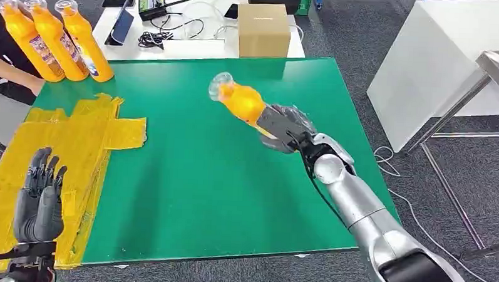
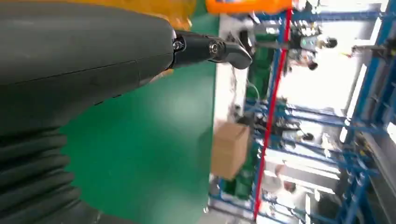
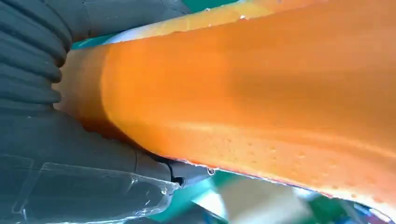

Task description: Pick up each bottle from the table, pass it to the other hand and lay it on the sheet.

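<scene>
The right robot hand (image 1: 284,126) grips an orange juice bottle (image 1: 239,100) by its lower body, holding it tilted above the middle of the green worktop (image 1: 201,183), cap end pointing toward the far left. The left robot hand (image 1: 39,199) holds nothing, fingers straight and apart, over the near part of the yellow sheet (image 1: 78,141). Three more orange bottles (image 1: 50,40) stand upright together at the worktop's far left corner, beyond the sheet

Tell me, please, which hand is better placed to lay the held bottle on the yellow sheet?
Right. The left hand hovers open over the sheet, while the right hand holds the bottle above the green table's far side.
</scene>
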